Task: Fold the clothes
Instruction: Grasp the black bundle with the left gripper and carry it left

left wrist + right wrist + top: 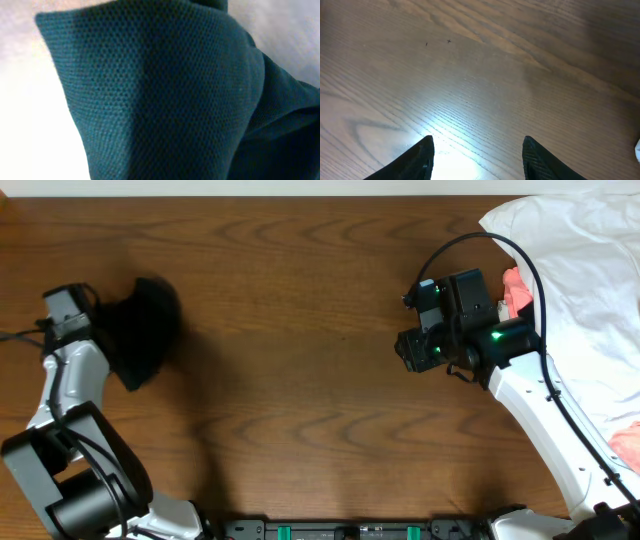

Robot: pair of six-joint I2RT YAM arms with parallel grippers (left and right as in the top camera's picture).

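Brown wooden surface (300, 310); left jaws pinch the folded black garment (148, 328) at far left, right jaws apart, empty. Best set it down flat before letting go

White arms (545, 405), black-fingered right gripper (477, 145).

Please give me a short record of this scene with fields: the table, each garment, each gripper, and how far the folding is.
table: brown wood
black garment: folded into a compact bundle at the left side, not spread out
left gripper: jaws shut on the black garment
right gripper: jaws open, nothing between them, above bare wood
white garment: heaped at the right edge of the overhead view
coral-pink garment: partly visible against the white garment
folding: black garment already folded
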